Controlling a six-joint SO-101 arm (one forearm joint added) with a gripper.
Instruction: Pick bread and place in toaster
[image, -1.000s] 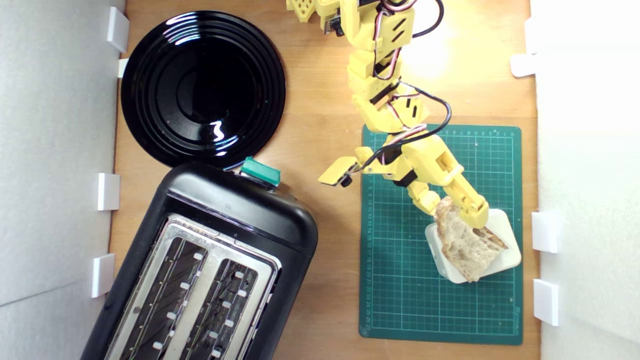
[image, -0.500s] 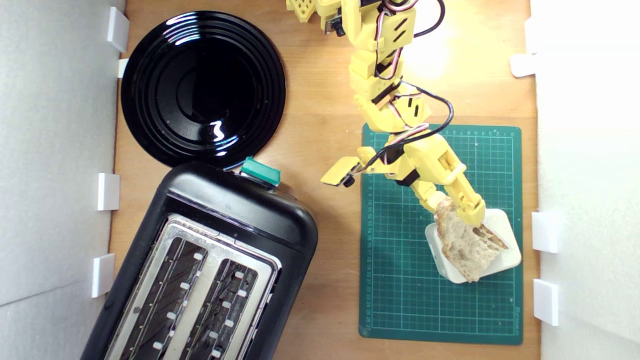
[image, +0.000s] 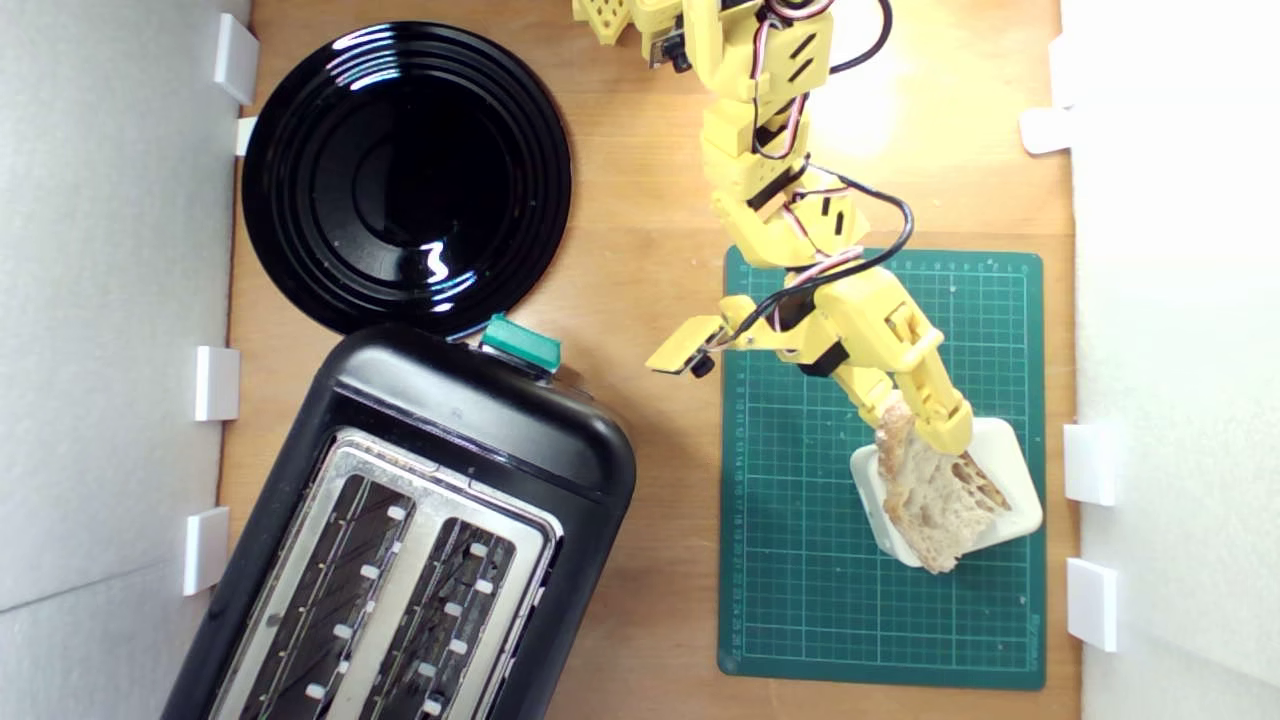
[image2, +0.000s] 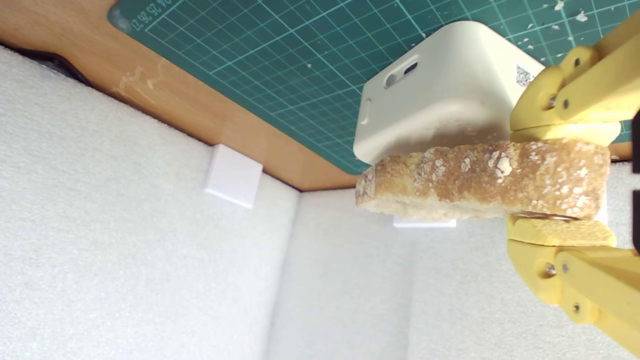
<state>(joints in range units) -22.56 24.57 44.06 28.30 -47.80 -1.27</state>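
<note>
One slice of bread (image: 935, 505) sits pinched between my two yellow fingers (image2: 560, 134), my gripper (image: 925, 440) closed on its crusty end at the lower right of the exterior view. In the wrist view the crust (image2: 485, 177) faces the camera, one finger pressed on each flat side of the slice. The bread's free end lies over the white block (image: 1010, 500), which stands on the green mat (image: 800, 560); the wrist view shows it close to the block's top edge, but whether they touch I cannot tell.

Across the tabletop (image: 650, 230), at the lower left of the exterior view, the toaster (image: 400, 540) stands at an angle, well apart from the bread, both long slots (image: 330, 590) open upward and its teal knob (image: 520, 342) on the end nearer my arm. Bare wood lies between the mat's edge and the toaster's black side. A black plate (image: 405, 175) fills the upper left, its rim just beside the toaster's knob end. White foam walls (image: 110, 300) close the scene on both sides, with small white tabs (image: 217, 383) along their base.
</note>
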